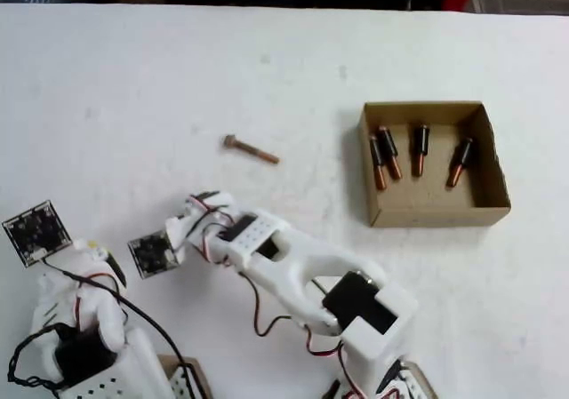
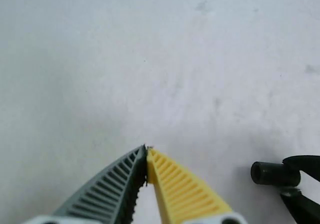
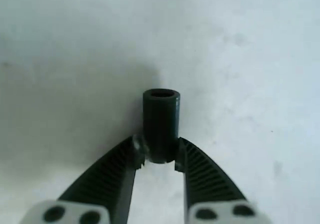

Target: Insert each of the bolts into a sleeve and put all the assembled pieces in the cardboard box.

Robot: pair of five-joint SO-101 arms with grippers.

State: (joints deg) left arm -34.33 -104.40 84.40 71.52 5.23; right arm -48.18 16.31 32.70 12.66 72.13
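Four assembled pieces (image 1: 389, 153), each a copper-coloured bolt in a dark sleeve, lie side by side inside the cardboard box (image 1: 436, 212), which sits on the right side of the white table (image 1: 133, 88). They point roughly from far to near, and the rightmost one is tilted.

One loose bolt (image 1: 252, 149) lies on the bare table left of the box and well apart from it. Its head is toward the left and its shank slants slightly nearer toward the right.

The right arm (image 1: 293, 270) stretches from the near right edge leftward across the table. Its wrist ends nearer than the loose bolt and a little to the left of it. The right gripper (image 3: 159, 151) has its two dark ribbed fingers pressed against opposite sides of a dark sleeve (image 3: 161, 116). They grip it at one end, so most of the tube sticks out past the fingertips with its open bore facing away, above the table surface.

The left arm (image 1: 89, 328) sits at the near left corner. The left gripper (image 2: 146, 156) has one grey and one yellow finger, and they are closed tip to tip with nothing between them, over bare table. The held sleeve shows close beside it in the left wrist view.
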